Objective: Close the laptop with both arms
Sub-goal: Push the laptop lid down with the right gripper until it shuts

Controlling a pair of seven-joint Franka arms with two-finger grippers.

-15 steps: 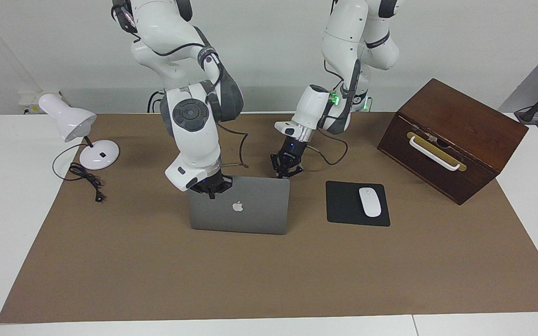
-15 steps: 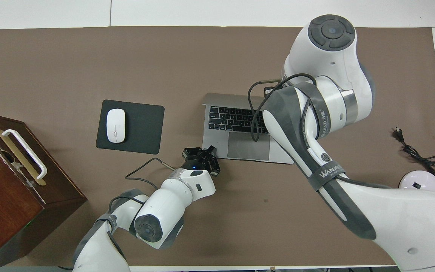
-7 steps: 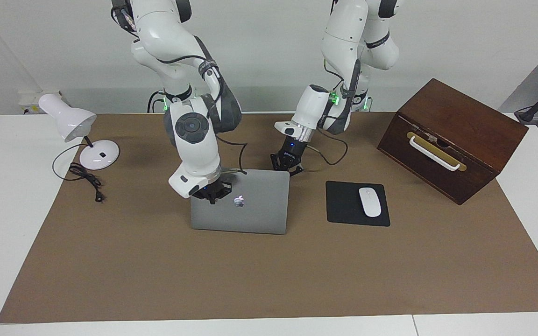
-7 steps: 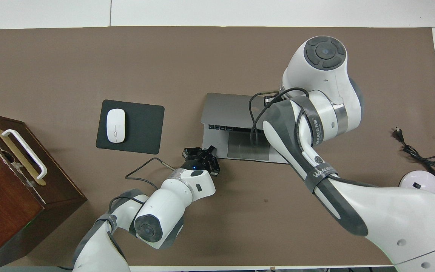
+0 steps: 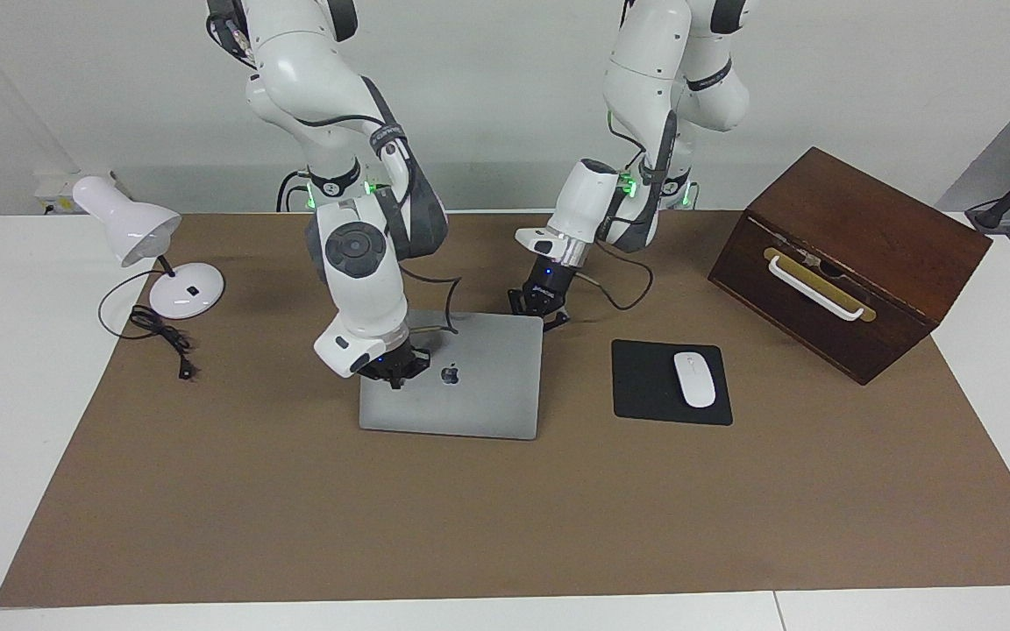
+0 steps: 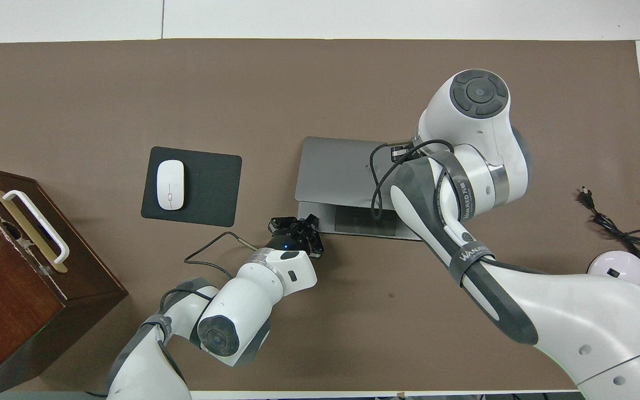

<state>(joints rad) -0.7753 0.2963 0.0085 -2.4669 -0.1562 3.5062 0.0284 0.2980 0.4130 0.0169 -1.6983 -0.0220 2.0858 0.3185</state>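
The silver-grey laptop [image 5: 487,386] lies in the middle of the brown mat with its lid, apple logo up, tilted about half shut over the base. In the overhead view the lid [image 6: 336,172] covers the keys, and only a strip of base and trackpad [image 6: 364,221] shows. My right gripper [image 5: 393,368] presses on the lid's top, toward the right arm's end; in the overhead view its own arm hides it. My left gripper [image 5: 538,308] is low at the base's corner nearest the robots, toward the left arm's end, and it also shows in the overhead view [image 6: 296,226].
A black mouse pad [image 5: 645,386] with a white mouse [image 5: 694,379] lies beside the laptop toward the left arm's end. A brown wooden box [image 5: 856,237] with a white handle stands past it. A white desk lamp [image 5: 181,294] and its cord [image 5: 163,337] are at the right arm's end.
The right gripper has pushed the lid down from upright to about half shut, and the keys are now covered. The left gripper has stayed at the base's corner.
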